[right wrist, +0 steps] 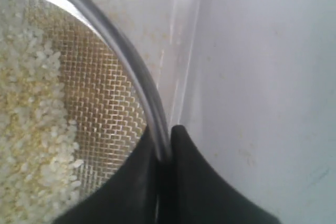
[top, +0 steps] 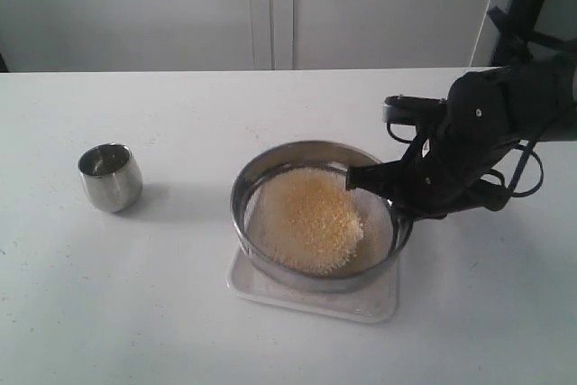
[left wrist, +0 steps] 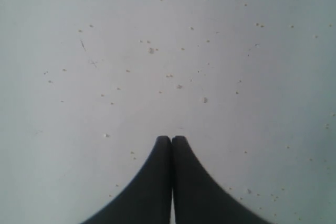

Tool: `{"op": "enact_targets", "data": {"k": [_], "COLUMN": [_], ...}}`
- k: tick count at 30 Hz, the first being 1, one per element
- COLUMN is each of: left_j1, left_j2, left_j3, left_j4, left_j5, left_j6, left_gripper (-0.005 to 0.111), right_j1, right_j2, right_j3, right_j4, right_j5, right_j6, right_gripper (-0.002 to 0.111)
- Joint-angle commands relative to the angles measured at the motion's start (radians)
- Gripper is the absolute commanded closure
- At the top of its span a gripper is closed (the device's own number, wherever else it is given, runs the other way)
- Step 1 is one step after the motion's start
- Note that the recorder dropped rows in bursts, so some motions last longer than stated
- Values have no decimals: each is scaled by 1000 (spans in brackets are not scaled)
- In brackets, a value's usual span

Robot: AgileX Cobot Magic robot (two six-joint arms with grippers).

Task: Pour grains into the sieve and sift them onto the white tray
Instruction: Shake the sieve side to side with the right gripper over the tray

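Steel rim of the sieve (top: pixel 311 145) pinched in my right gripper (right wrist: pixel 167 142), grains (top: pixel 308 218) heaped on the mesh.

My jaws are clamped tight on the sieve wall at its right edge. The sieve sits lower centre of the exterior frame, over the tray (top: pixel 361 307). To sift well, I judge short, level side-to-side shakes best, holding the sieve inside the tray's outline so the fine meal lands there and not on the table (top: pixel 180 295). My left gripper (left wrist: pixel 171 139) is closed on nothing, above table speckled with stray grains.
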Motion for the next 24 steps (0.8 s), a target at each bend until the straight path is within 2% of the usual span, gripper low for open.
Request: {"op": "enact_targets", "data": {"k": [1, 2, 4, 7, 10, 11, 13, 15, 18, 21, 24], "left_j1": [3, 3, 3, 3, 3, 3, 3, 3, 3, 3, 3], "left_j2": [-6, -6, -6, -6, -6, -6, -6, -6, -6, -6, -6], "left_j3": [-6, -6, -6, -6, -6, -6, -6, -6, -6, -6, -6], "left_j4": [-7, -6, -6, -6, -6, -4, -4, -4, -4, -4, -4], "left_j5": [16, 16, 16, 16, 16, 16, 16, 16, 14, 16, 16], "left_j6": [-3, -3, -3, -3, -3, -3, -3, -3, -3, -3, -3], "left_gripper": [107, 107, 107, 107, 107, 107, 107, 107, 107, 107, 107], "right_j1": [-41, -41, -16, 5, -14, -14, -12, 14, 29, -4, -17], "right_j2": [35, 41, 24, -43, -23, 0, 18, 0, -66, -41, -6], "right_j3": [-66, -76, -55, 24, 1, -22, -50, -25, 60, 45, -10], "right_j4": [25, 25, 16, 8, 23, 23, 27, 18, 13, 17, 17], "right_j5": [-59, 28, 90, -80, -218, -194, -37, 37, -131, -274, -55], "right_j6": [82, 67, -13, -9, 91, 91, 76, 9, 18, 114, 116], "right_gripper": [108, 108, 108, 108, 108, 108, 108, 108, 108, 108, 108]}}
